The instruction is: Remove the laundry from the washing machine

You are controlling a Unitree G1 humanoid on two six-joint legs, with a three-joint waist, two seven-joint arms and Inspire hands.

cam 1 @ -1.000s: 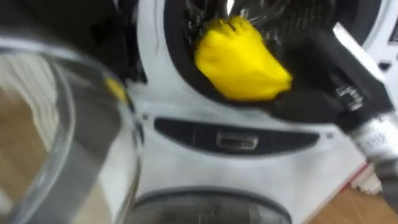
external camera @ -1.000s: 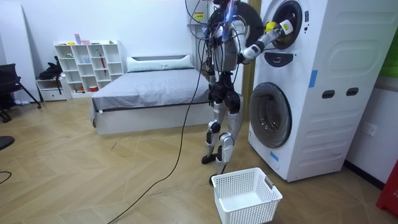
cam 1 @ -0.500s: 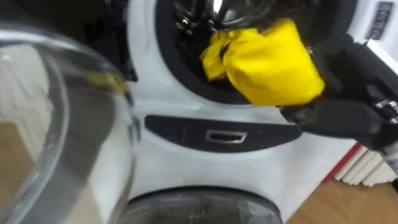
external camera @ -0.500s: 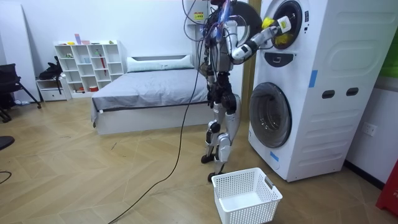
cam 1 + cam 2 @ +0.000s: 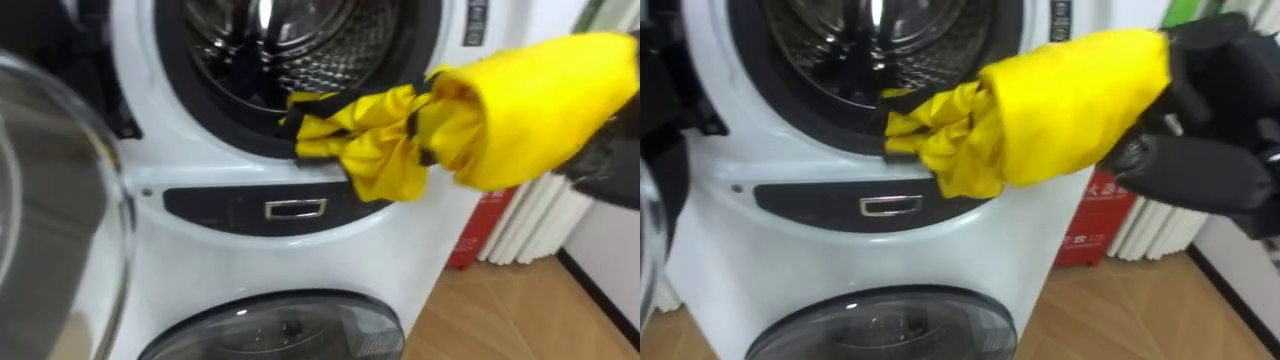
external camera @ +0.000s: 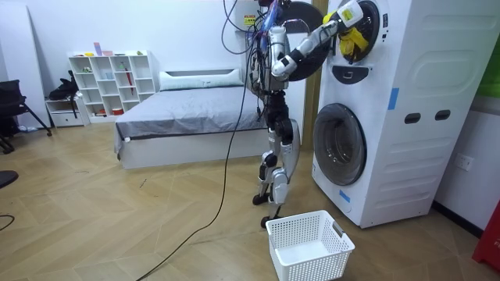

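Now the right hand [image 5: 1210, 140], fingers clamped on the yellow garment [image 5: 1060, 100], holds it at the mouth of the drum [image 5: 840, 40]; next it probably must lower it to the basket [image 6: 308, 246].

I have the robot standing upright on its 2 legs, the right arm raised and stretched toward 2 o'clock in the room view. In the eye views my right hand [image 5: 1205, 165] sits at 3 o'clock, its dark fingers clutching the yellow cloth [image 5: 1070, 100], forearm trailing off toward 4 o'clock.
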